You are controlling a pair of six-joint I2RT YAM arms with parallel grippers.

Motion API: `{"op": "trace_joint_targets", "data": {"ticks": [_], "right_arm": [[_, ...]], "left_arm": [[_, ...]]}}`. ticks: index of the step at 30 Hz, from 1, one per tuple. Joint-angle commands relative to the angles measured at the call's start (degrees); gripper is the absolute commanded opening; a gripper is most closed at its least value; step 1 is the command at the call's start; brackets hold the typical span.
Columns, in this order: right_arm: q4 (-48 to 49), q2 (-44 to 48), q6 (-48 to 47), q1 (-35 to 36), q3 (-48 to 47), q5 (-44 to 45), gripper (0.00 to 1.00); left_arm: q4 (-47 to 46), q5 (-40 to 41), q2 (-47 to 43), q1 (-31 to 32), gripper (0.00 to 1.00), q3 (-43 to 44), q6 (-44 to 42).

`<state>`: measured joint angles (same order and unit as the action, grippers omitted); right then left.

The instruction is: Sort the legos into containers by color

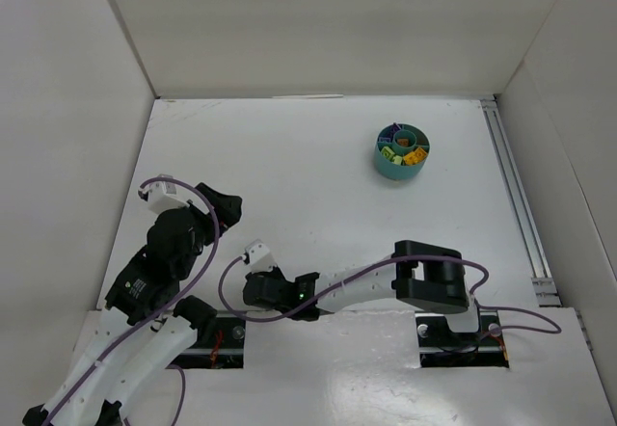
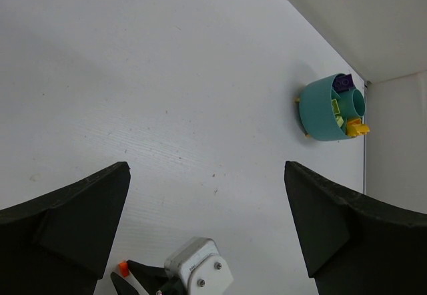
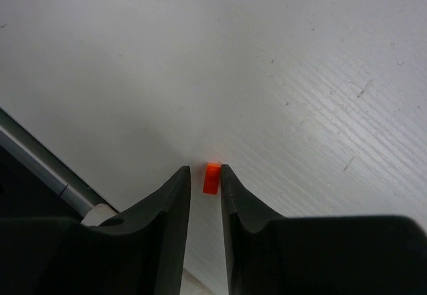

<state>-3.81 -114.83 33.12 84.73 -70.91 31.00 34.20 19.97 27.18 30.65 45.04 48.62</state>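
Observation:
A tiny orange lego [image 3: 211, 178] lies on the white table between the fingertips of my right gripper [image 3: 205, 169]. The right finger touches it and a narrow gap remains at the left finger, so the jaws stand slightly open around it. The left wrist view shows the same lego [image 2: 123, 266] beside the right gripper's white wrist housing [image 2: 199, 268]. My left gripper [image 2: 207, 168] hangs wide open over bare table, holding nothing. The teal dish [image 1: 386, 168] sits far right, with purple [image 2: 343, 83], green [image 2: 335, 111] and yellow [image 2: 357, 129] legos in its compartments.
White walls enclose the table on three sides. A metal rail [image 1: 516, 195] runs along the right edge. A metal strip [image 3: 33, 161] at the table's near edge lies close to the right gripper. The two arms are near each other at the front left.

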Motion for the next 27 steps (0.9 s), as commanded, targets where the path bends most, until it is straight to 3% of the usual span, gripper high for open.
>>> {"op": "trace_joint_targets", "data": {"ticks": [1, 7, 12, 18, 25, 27], "right_arm": [[0.4, -0.5, 2.0, 0.1, -1.8, -0.7, 0.30], [0.4, 0.7, 2.0, 0.1, -1.2, 0.0, 0.12], [0.4, 4.4, -1.5, -0.4, 0.1, 2.2, 0.12], [0.4, 19.2, -5.7, -7.9, 9.1, 5.5, 0.12], [0.4, 40.0, -23.0, -27.1, 15.1, 6.4, 0.13], [0.4, 45.5, -28.2, -36.7, 15.9, 4.2, 0.15]], "left_arm": [[-0.4, 0.9, 0.0, 0.1, 1.00, 1.8, 0.2], [-0.4, 0.9, 0.0, 0.1, 1.00, 1.8, 0.8], [-1.6, 0.3, 0.5, 0.1, 1.00, 1.2, 0.8], [-8.4, -0.8, 3.6, 0.1, 1.00, -0.9, -1.9], [-18.8, -0.5, 13.8, 0.1, 1.00, 1.0, -5.6], [-20.7, -0.5, 18.0, 0.1, 1.00, 2.7, -6.8]]}}
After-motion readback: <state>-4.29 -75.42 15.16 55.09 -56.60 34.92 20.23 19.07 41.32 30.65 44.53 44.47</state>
